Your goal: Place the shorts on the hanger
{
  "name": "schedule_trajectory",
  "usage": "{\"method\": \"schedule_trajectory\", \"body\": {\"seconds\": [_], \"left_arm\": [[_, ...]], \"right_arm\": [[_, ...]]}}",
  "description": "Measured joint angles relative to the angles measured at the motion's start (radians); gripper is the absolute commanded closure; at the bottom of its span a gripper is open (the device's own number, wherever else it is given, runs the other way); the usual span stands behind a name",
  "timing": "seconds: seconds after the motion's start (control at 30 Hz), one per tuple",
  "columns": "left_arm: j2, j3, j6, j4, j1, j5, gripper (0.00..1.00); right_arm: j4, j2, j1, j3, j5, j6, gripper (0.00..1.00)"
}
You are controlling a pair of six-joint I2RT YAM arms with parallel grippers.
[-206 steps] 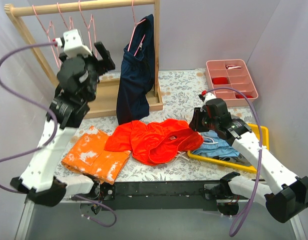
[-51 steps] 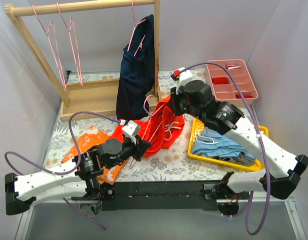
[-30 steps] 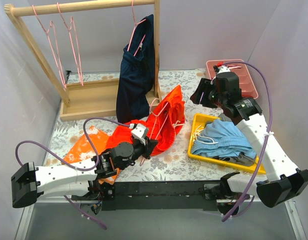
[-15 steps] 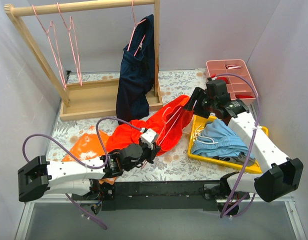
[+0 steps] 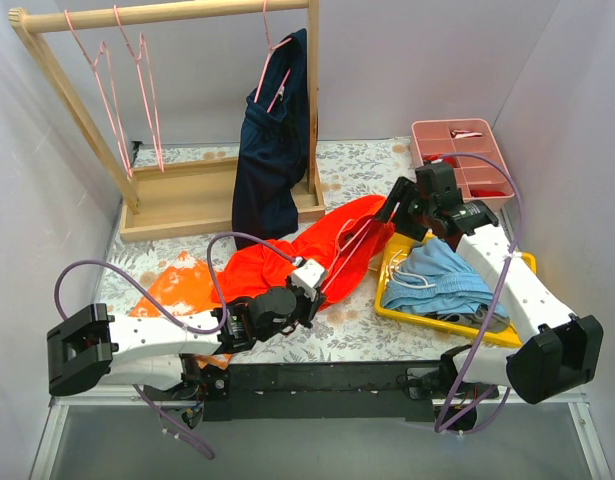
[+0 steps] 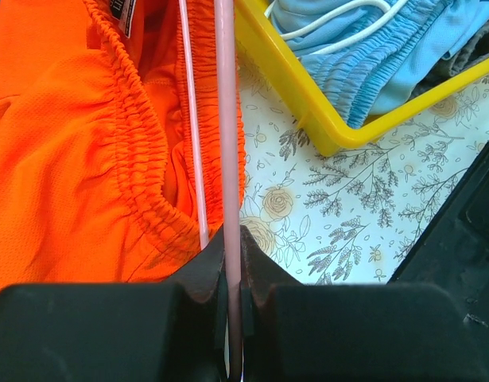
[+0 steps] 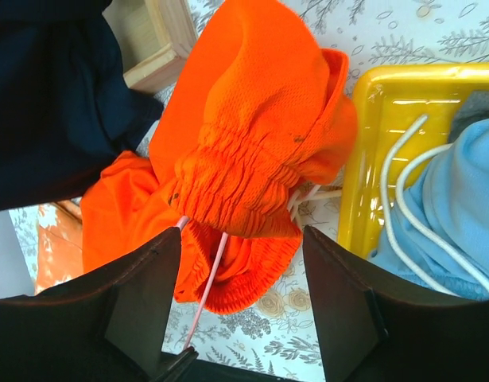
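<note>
The red-orange shorts [image 5: 287,268] lie slanted across the middle of the table, and the pink wire hanger [image 5: 345,246] runs through them. My left gripper [image 5: 312,284] is low at their near end, shut on the hanger wire [image 6: 227,143]; the elastic waistband [image 6: 141,151] bunches just left of it. My right gripper [image 5: 392,212] hovers at the shorts' far end with its fingers [image 7: 141,302] spread wide and nothing between them. In the right wrist view [image 7: 240,270] the gathered shorts [image 7: 252,119], the wire [image 7: 208,286] and a white drawstring [image 7: 304,199] lie beyond the fingertips.
A yellow tray [image 5: 524,266] holding a light blue garment [image 5: 442,280] sits right of the shorts. A pink compartment tray [image 5: 462,150] is behind it. The wooden rack [image 5: 187,190] carries spare pink hangers [image 5: 127,80] and a navy garment [image 5: 272,140]. A speckled orange cloth [image 5: 172,285] lies left.
My right gripper is still at the shorts' far end and has opened wider. The shorts went from lying flat to partly lifted over the hanger. My left gripper came down and closed on the hanger.
</note>
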Motion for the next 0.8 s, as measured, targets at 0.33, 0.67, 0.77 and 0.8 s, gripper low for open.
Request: {"method": "schedule_trajectory", "body": {"seconds": [0.33, 0.67, 0.77, 0.8], "left_arm": [[0.042, 0.025, 0.010, -0.003, -0.006, 0.001, 1.00], [0.111, 0.076, 0.045, -0.007, -0.026, -0.005, 1.00], [0.138, 0.094, 0.059, -0.011, -0.027, -0.012, 1.00], [0.147, 0.098, 0.063, -0.011, -0.029, -0.013, 1.00]], "right_arm": [[-0.028, 0.120, -0.146, 0.083, -0.053, 0.025, 0.30], [-0.017, 0.253, -0.133, 0.101, -0.111, 0.050, 0.77], [0.000, 0.218, -0.114, 0.060, -0.106, 0.059, 0.78], [0.001, 0.204, -0.107, 0.051, -0.099, 0.060, 0.78]]}}
